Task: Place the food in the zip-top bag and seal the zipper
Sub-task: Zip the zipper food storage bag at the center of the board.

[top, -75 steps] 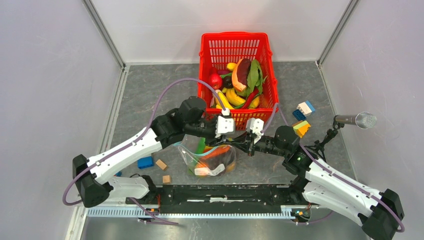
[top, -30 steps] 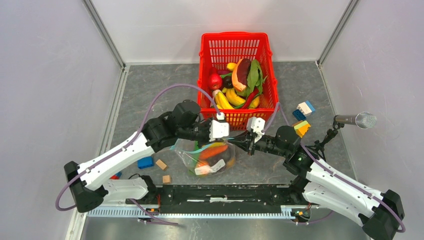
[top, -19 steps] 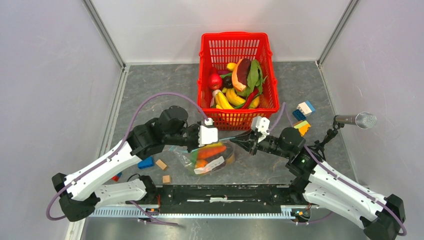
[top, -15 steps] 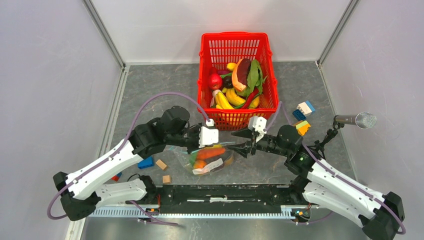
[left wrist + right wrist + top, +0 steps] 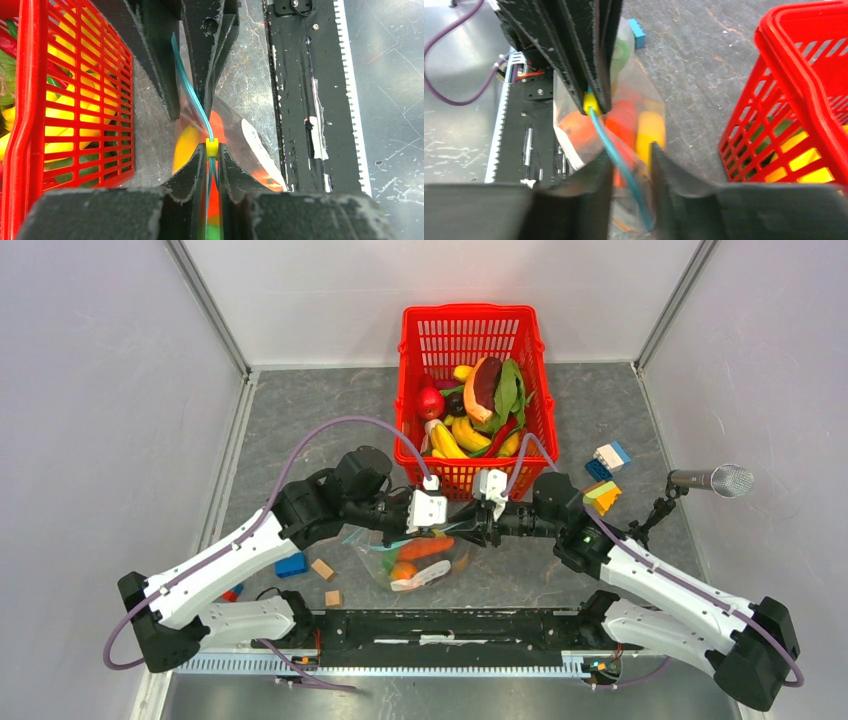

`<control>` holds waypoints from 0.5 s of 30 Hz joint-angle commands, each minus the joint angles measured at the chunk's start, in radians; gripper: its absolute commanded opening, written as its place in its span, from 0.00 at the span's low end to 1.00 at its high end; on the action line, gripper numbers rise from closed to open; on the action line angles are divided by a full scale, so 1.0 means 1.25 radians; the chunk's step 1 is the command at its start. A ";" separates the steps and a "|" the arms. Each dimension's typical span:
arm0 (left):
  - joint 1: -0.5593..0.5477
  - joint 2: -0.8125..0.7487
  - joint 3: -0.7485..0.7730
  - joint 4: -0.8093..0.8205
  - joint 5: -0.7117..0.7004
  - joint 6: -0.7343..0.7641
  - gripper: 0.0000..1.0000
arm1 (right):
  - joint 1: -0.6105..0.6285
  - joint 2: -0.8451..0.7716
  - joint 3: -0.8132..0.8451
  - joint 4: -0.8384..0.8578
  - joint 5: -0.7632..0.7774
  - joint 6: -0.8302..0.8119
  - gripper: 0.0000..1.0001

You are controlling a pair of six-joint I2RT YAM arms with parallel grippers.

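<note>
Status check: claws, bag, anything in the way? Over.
Left claw shut on zipper at yellow slider. Right claw open, straddling zipper. Bag holds food. Red basket close beyond.

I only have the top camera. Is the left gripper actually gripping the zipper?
Observer: Yes. Left wrist view shows the left gripper shut on the zipper, right at a small yellow slider.
Operator: And the right one?
Observer: Its wrist view shows the right gripper open, straddling the zipper.
Operator: Bag touching the basket?
Observer: No, the right wrist view shows a gap between bag and basket.
</note>
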 commanded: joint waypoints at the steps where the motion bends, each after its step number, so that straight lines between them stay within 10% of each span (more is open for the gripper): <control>1: 0.002 -0.017 0.037 0.035 0.023 0.008 0.02 | -0.002 -0.009 0.017 0.018 0.018 -0.005 0.17; 3: 0.002 -0.024 0.035 0.035 0.006 0.009 0.02 | -0.001 -0.023 0.004 0.021 0.040 -0.002 0.01; 15: 0.003 -0.152 -0.038 0.010 -0.170 0.002 0.02 | -0.002 -0.151 -0.107 0.018 0.283 0.091 0.00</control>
